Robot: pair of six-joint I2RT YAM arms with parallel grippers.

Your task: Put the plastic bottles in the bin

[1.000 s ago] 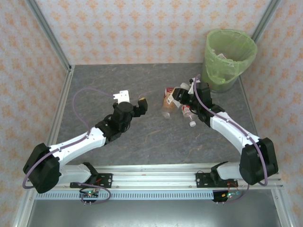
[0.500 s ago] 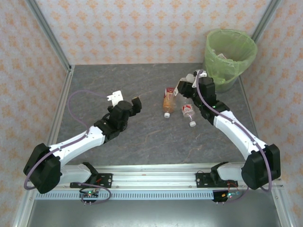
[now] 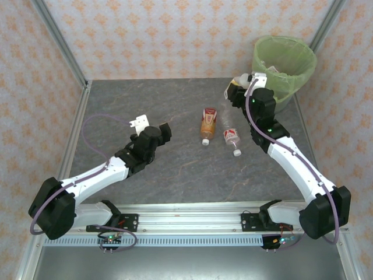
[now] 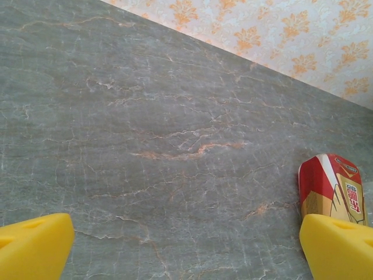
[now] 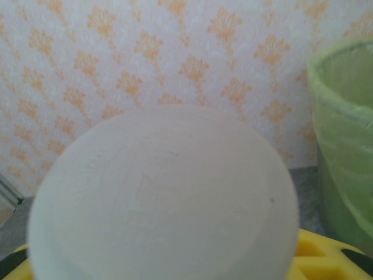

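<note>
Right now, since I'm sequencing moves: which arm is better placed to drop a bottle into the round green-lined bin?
Right. The right gripper is shut on a white-capped plastic bottle beside the round green-lined bin; the left gripper is open, empty, far from it.

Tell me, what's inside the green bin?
Inside the bin you can see its green bag and something pale and lumpy near the left side. The bottom is hidden behind the near wall.

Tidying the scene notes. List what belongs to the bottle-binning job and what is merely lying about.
Job:
bin
orange-label bottle
red-label bottle
held bottle, in the right claw

Lying about:
metal rail
wallpapered walls
</note>
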